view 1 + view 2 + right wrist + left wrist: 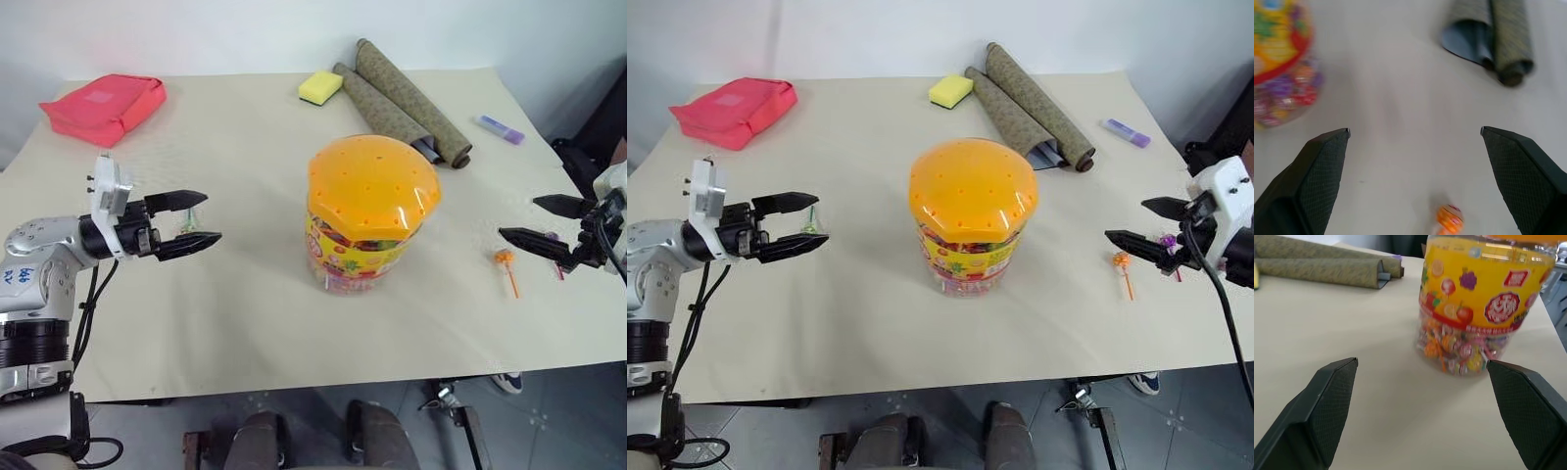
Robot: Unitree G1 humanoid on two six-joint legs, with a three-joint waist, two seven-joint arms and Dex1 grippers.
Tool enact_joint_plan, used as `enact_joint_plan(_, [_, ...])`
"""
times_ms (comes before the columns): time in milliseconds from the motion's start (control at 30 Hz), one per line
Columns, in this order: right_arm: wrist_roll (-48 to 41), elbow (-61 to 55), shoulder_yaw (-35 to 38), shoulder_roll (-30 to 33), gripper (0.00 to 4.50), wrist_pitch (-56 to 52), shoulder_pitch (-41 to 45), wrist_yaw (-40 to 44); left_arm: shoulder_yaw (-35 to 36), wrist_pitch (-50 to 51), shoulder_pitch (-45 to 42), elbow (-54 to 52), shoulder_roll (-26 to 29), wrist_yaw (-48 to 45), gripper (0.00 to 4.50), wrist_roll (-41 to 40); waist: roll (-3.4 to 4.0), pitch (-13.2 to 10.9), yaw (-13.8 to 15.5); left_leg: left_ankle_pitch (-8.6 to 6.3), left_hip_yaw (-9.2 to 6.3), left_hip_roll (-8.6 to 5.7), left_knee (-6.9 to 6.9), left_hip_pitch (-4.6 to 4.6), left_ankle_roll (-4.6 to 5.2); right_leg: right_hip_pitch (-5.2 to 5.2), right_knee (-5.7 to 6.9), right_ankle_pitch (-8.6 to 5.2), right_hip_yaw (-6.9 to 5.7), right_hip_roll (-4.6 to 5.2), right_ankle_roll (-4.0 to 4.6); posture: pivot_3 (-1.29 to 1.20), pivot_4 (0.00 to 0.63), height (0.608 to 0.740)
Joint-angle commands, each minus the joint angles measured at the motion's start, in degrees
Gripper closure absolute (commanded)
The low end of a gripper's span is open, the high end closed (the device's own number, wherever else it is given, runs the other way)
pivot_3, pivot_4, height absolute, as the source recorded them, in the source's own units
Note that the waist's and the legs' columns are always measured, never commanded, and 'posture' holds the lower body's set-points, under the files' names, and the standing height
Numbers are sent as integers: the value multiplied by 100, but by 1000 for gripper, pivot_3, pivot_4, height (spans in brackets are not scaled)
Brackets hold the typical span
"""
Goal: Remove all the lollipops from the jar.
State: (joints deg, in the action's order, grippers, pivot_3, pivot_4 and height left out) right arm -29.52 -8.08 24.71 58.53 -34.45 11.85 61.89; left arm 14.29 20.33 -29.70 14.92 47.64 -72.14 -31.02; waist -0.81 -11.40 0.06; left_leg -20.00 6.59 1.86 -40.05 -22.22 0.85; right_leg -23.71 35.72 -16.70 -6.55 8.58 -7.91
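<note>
The jar [364,250], a clear tub with a candy-print label and an orange domed lid [372,188], stands upright mid-table with many wrapped candies inside. An orange lollipop [506,259] lies on the table to its right, just below my right gripper [517,217], which is open and holds nothing. A purple lollipop [1166,241] shows partly behind that gripper's lower finger. Left of the jar, my left gripper [213,216] is open and pointing at the jar. A small green-stick lollipop [808,230] is seen between its fingers, apparently lying on the table behind them.
A red pouch [103,106] lies at the back left. A yellow sponge [320,86] and two rolled mats [407,103] lie behind the jar, and a small purple object [500,129] at the back right. The table's front edge [294,387] is near.
</note>
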Motion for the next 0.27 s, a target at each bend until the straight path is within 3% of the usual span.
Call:
enact_joint_plan(33, [-66,-298,-148,65,26,770,-361,848,366,-219,150,190,268,-175,0,-29,0,0,20,0,0,-2,0,0,0,0,0,0,0,1,0,0,150,740])
enact_joint_plan(267, [146,64,-688,-149,26,1270,-114,833,695,-404,661,21,288,-216,0,-177,0,0,-11,0,0,0,-3,6,1,5,2,2,1,2,-4,0,150,740])
